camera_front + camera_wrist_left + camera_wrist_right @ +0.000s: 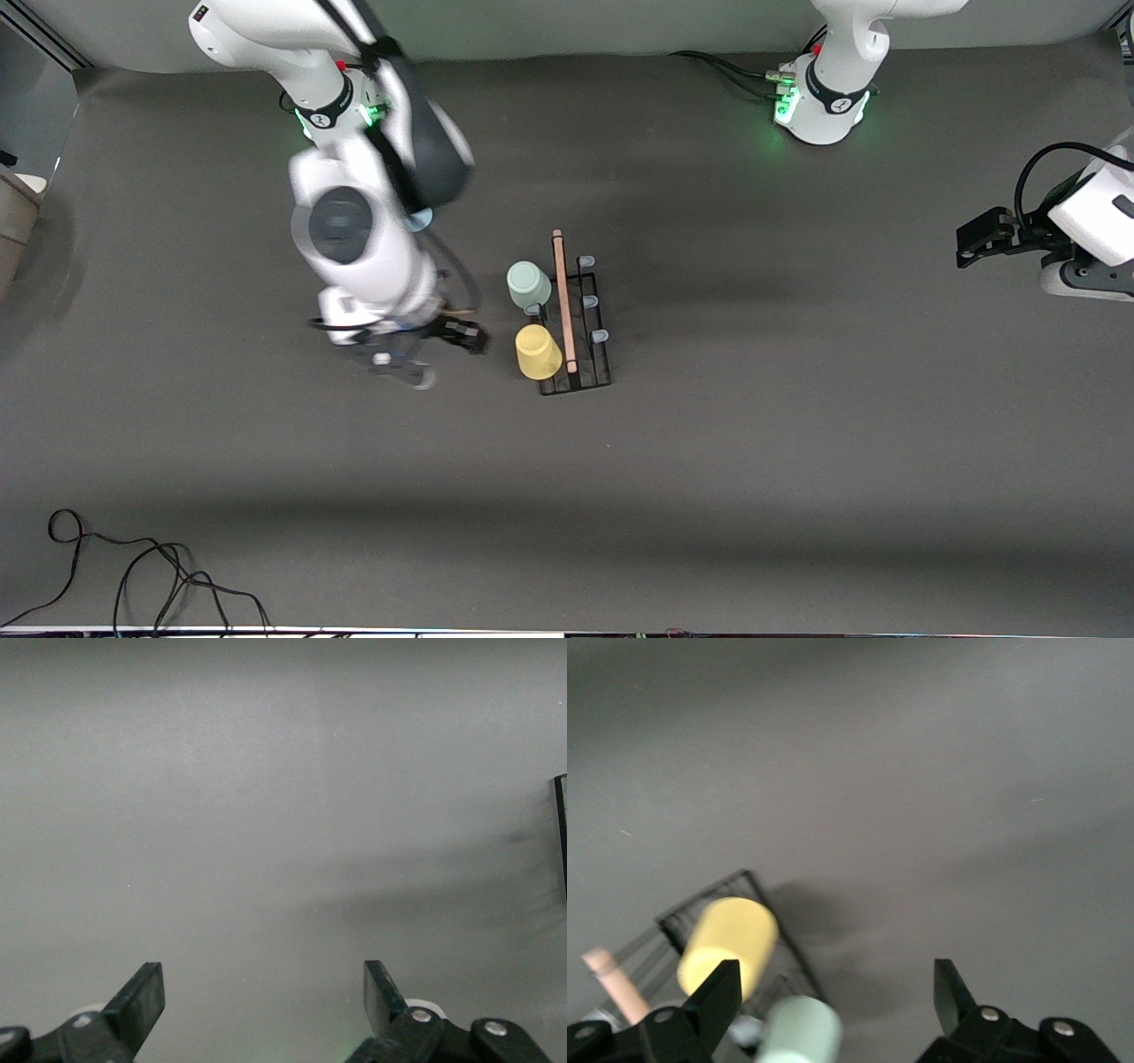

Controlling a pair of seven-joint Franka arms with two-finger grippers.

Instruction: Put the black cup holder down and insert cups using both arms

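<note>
The black cup holder (592,354) lies on the table's middle, with its light-wood rod (560,301) and pale-blue-capped pegs (591,301). A grey-green cup (529,284) and a yellow cup (538,351) sit on the pegs on the side toward the right arm's end. My right gripper (468,337) is open and empty, just beside these cups. The right wrist view (835,983) shows the yellow cup (726,943), the grey-green cup (802,1032) and the holder (757,890). A pale blue bit (422,218) peeks from under the right arm. My left gripper (974,239) waits open and empty at the left arm's end.
The left wrist view (264,979) shows only bare grey table and a dark edge (561,837). Black cables (151,576) lie at the table's edge nearest the front camera, toward the right arm's end. The right arm's elbow (354,230) hangs over the table near the holder.
</note>
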